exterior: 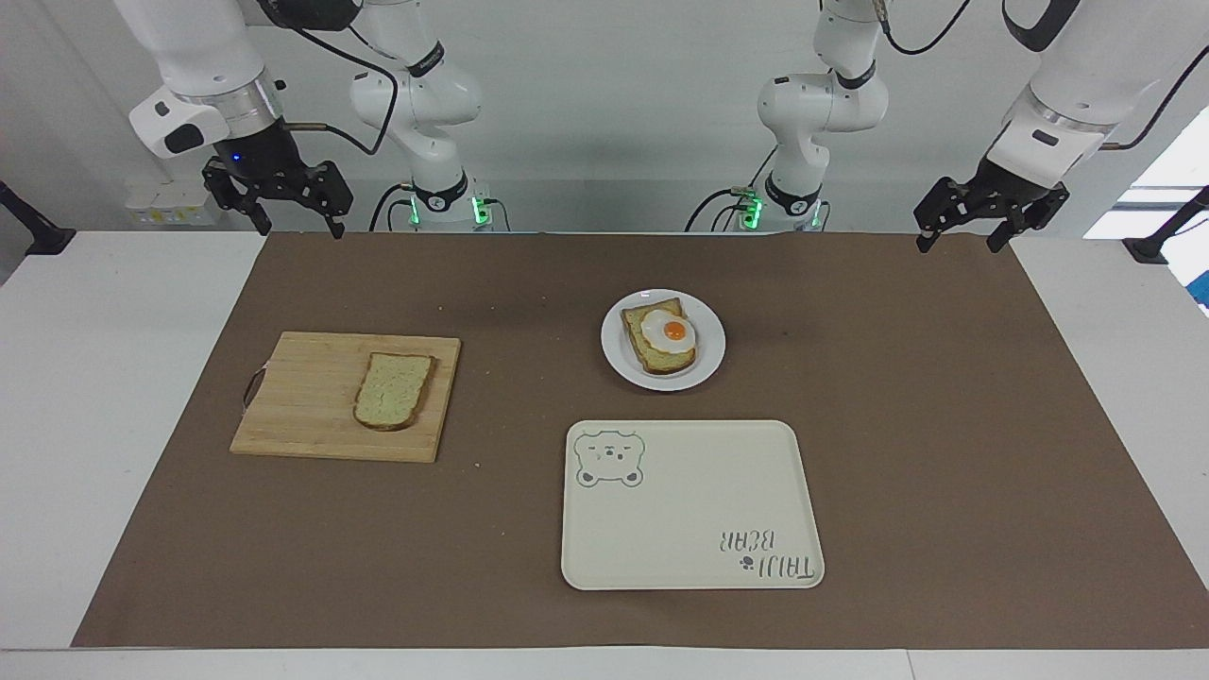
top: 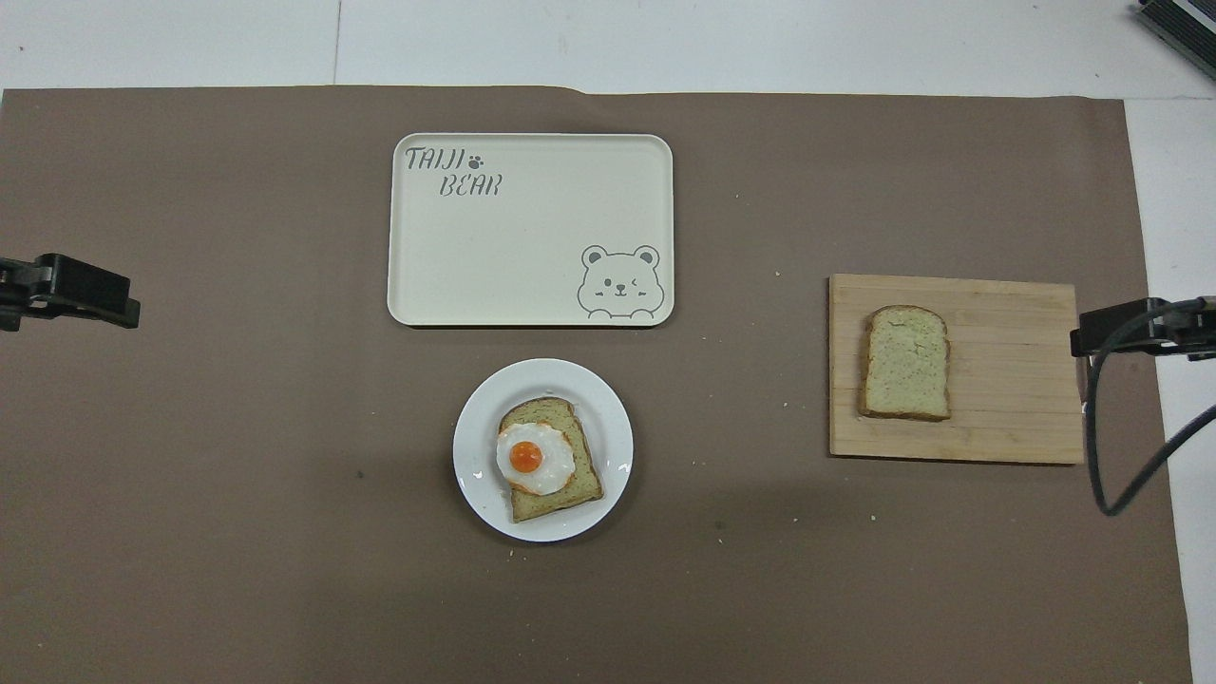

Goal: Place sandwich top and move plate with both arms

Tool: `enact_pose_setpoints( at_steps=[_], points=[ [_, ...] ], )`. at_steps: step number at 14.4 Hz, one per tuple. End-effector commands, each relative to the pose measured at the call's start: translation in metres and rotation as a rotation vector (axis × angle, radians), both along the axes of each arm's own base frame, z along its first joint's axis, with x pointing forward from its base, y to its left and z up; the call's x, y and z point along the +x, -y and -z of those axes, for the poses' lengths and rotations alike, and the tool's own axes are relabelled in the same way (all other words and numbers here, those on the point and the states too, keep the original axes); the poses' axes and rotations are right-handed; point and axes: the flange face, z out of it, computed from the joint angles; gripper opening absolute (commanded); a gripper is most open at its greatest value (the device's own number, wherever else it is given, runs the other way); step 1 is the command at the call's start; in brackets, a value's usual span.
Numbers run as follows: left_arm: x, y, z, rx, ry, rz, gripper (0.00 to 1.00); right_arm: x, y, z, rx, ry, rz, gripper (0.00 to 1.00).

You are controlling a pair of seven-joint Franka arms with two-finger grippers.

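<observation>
Lying on board, sandwich top (exterior: 394, 389) (well apart from right gripper (exterior: 280, 202)).

Both arms (exterior: 1058, 85) cropped at edges

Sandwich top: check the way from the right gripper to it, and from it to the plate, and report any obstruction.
Nothing visible blocks either way. The right gripper hangs open above the table's edge; the sandwich top lies uncovered on the cutting board. Only bare brown mat separates the board from the plate.
</observation>
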Motion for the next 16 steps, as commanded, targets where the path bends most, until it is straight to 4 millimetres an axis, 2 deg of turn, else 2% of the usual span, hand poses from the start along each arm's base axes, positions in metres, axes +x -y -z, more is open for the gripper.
enact_pose_setpoints(
  at_steps=[1, 16],
  points=[
    [-0.0049, -0.003, -0.0032, -0.008, -0.007, -0.01, 1.0, -0.0046, 0.0003, -0.0013, 0.014, 0.02, -0.015, 1.0],
    [-0.0049, -0.0031, -0.0033, -0.007, -0.007, -0.011, 1.0, -0.0056, 0.0059, 0.0047, 0.015, 0.011, -0.009, 1.0]
  ],
)
